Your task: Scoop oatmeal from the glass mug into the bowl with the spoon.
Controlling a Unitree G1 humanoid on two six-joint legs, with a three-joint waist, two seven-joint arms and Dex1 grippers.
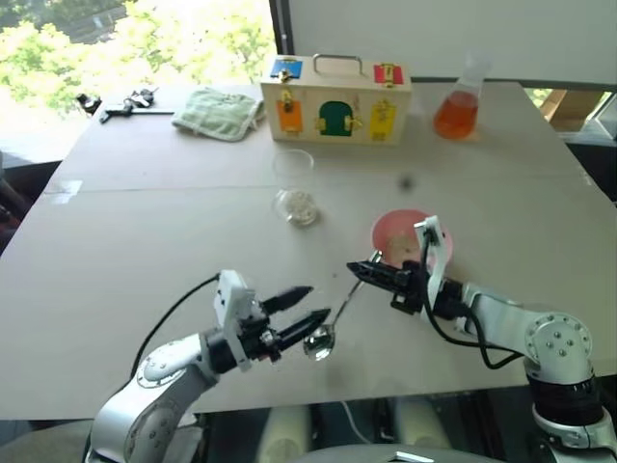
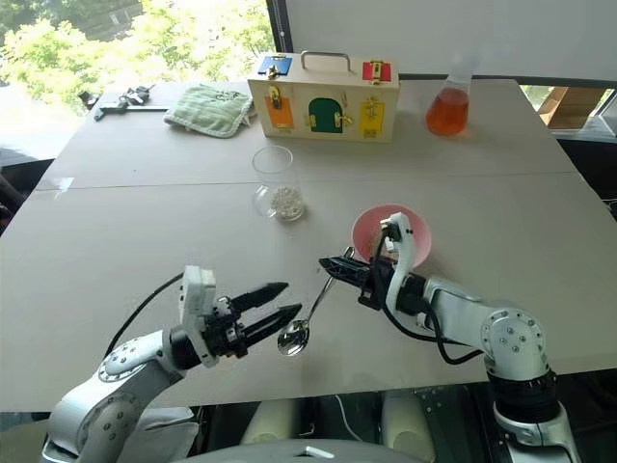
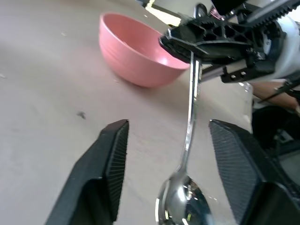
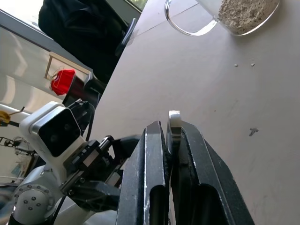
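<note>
My right gripper (image 1: 359, 268) is shut on the handle end of the silver spoon (image 1: 333, 316), which hangs slanted above the table with its oval bowl low and toward me. My left gripper (image 1: 307, 305) is open, its two black fingers (image 3: 110, 165) on either side of the spoon's bowl and apart from it. The pink bowl (image 1: 395, 234) stands just beyond the right gripper. Farther back at the table's middle is the glass mug (image 2: 278, 186), with pale oatmeal (image 2: 286, 203) in its bottom.
At the far edge stand a wooden latch box (image 1: 335, 99), a conical flask of orange liquid (image 1: 457, 108) and a folded green cloth (image 1: 219, 112). Dark tools (image 1: 118, 104) lie at the far left corner. A few flakes (image 4: 243, 64) are scattered on the table near the mug.
</note>
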